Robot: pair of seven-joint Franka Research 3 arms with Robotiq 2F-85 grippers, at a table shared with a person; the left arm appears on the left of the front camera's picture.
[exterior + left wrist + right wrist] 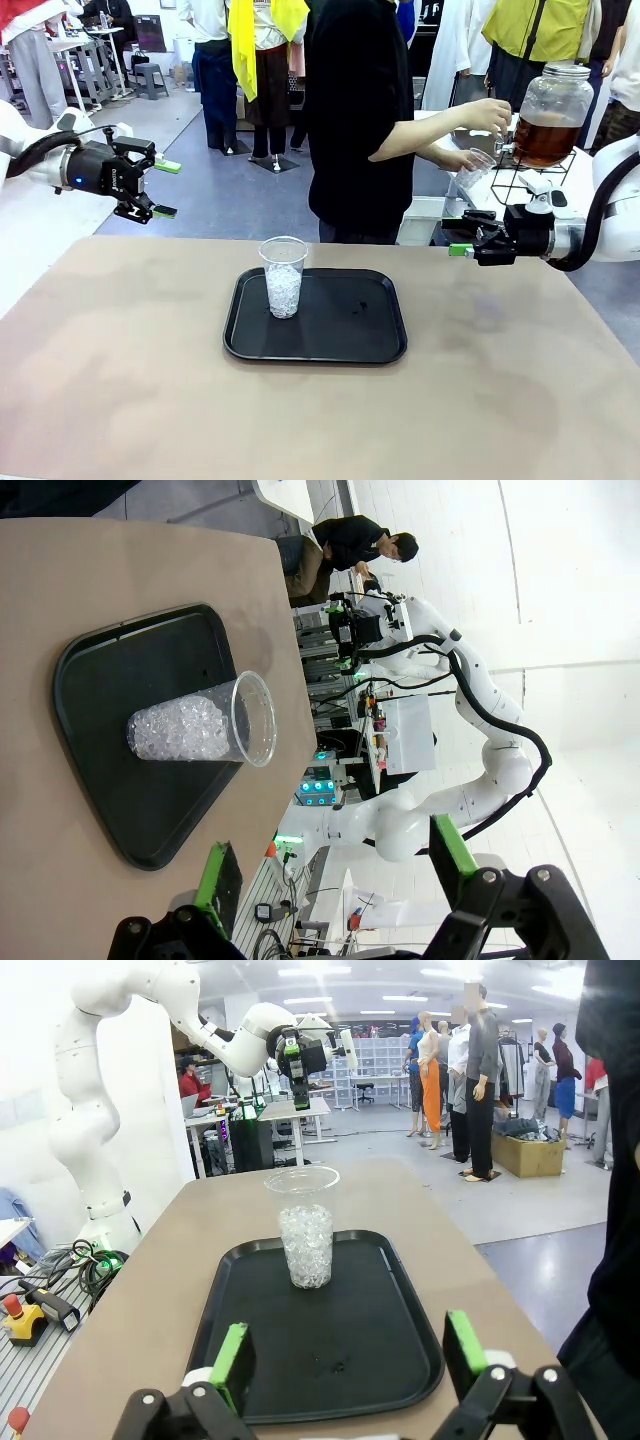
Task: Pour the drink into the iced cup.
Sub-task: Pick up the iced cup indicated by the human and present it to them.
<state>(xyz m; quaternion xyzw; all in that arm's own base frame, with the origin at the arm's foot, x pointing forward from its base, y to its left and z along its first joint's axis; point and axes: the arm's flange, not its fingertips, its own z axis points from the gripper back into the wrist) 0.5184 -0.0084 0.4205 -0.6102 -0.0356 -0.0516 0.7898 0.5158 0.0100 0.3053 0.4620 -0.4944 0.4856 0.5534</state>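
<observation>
Beige worktop [120, 380] is seen to carry a black tray [345, 345] at centre frame, with the iced cup [284, 277] stood upright on its left half. The drink [545, 140] is contained in a glass dispenser jar [556, 95] at upper right, where a clear cup [474, 168] is held near its tap by a person's hand [455, 158]. The left gripper [166, 189], upper left, and the right gripper [458, 236], at right, are both spread, with nothing held.
</observation>
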